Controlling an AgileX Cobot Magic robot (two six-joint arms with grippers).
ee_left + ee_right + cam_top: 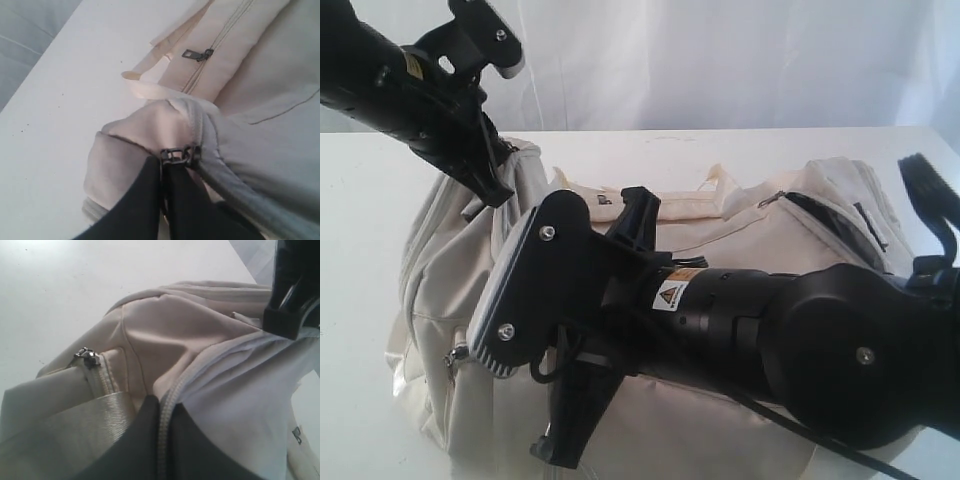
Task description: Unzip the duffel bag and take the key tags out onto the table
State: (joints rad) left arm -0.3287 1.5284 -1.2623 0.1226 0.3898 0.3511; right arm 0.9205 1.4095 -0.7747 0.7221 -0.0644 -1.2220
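Note:
The cream-white duffel bag lies across the table. My left gripper comes down on its left end. In the left wrist view that gripper is shut on a metal zipper pull, with bunched fabric lifted around it. My right arm crosses over the bag, and its gripper is low on the near side. In the right wrist view it is shut on a line of zipper teeth. Other metal zipper pulls hang free. The key tags are hidden.
The bag's webbing strap runs beside my right fingers. The left arm's black finger shows in the right wrist view above the bag. Bare white tabletop lies beyond the bag's end, and a white curtain hangs behind.

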